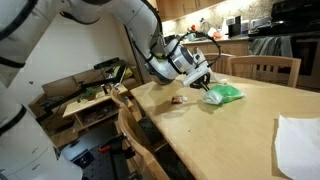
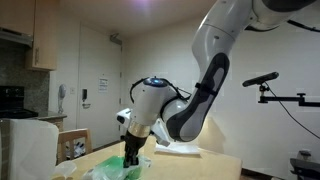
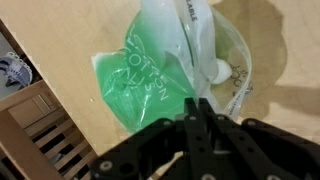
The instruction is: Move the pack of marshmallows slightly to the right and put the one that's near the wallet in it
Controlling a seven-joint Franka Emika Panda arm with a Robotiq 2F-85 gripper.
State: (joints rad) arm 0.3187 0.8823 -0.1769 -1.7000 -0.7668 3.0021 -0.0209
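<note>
All three views show the gripper clenched over the pack of marshmallows.

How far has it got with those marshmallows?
Nothing looks finished. In hand: the pincer sits closed on the edge of the green bag, seemingly mid-shift. Left: fetching the loose marshmallow by the wallet, too small to make out here, and dropping it in the bag.

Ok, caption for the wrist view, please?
Black gripper, jaws together, over a bright green see-through plastic bag of pale marshmallows on a light wooden table.
</note>
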